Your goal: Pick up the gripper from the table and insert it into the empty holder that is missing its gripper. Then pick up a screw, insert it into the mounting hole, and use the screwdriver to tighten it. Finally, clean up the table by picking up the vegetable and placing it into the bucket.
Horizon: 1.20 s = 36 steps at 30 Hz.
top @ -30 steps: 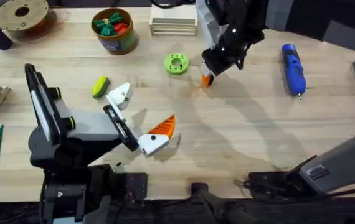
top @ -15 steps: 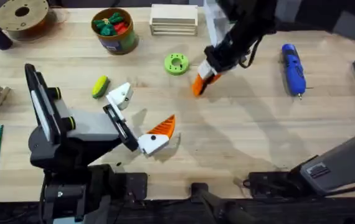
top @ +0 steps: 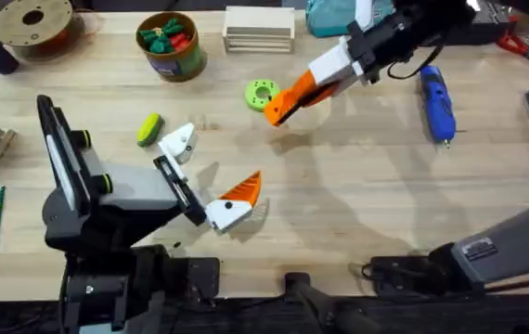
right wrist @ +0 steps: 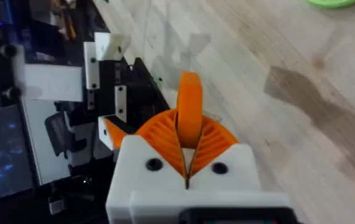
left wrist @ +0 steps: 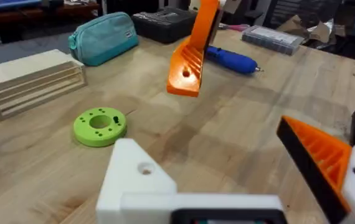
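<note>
Above the table [top: 367, 195], beside the green ring disc [top: 263, 95], the right hand [top: 283, 105] hangs with its pads pressed together on the gripper [right wrist: 189, 115], a small orange wedge poking out between them. Nearer the bases, the left hand [top: 211, 176] sits wide apart and empty, its bare white holder [top: 180, 141] just beside the vegetable [top: 149, 129]. The screwdriver [top: 436, 101] lies at the right, the bucket [top: 170, 44] at the far side.

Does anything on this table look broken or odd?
Yes: the left gripper is lopsided. One white mount carries an orange wedge, while the holder is bare. The missing gripper is pinched in the right gripper, up off the table near the green ring.
</note>
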### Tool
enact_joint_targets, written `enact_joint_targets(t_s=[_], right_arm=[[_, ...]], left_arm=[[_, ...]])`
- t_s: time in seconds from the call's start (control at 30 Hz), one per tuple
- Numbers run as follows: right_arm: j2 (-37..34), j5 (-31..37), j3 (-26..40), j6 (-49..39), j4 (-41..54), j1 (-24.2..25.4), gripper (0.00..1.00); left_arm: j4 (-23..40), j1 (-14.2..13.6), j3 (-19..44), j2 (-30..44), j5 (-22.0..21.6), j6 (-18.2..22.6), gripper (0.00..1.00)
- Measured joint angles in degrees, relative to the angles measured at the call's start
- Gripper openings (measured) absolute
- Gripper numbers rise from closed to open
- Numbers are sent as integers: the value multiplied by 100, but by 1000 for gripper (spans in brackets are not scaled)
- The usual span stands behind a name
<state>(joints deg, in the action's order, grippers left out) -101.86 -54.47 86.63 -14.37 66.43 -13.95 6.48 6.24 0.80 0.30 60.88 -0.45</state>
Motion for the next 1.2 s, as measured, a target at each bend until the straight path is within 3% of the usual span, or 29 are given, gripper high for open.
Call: enact_joint_targets(t_s=[0.23, 0.43, 0.6, 0.8, 1.2], right_arm=[[2, -388, -64, -215, -196, 36, 8], [13, -1587, -961, -209, -1267, 36, 8], [11, -2137, -1602, 393, -2227, 16, 8], [-30, -2666, -1694, 1567, -3127, -293, 8], [-739, -3106, -1705, 2097, -3518, -1029, 8]], left_arm=[[-2, 0, 0, 0, 0, 0, 985], [0, 0, 0, 0, 0, 0, 985], [0, 0, 0, 0, 0, 0, 985], [0, 0, 0, 2, 0, 0, 985], [0, 0, 0, 1, 1, 0, 985]])
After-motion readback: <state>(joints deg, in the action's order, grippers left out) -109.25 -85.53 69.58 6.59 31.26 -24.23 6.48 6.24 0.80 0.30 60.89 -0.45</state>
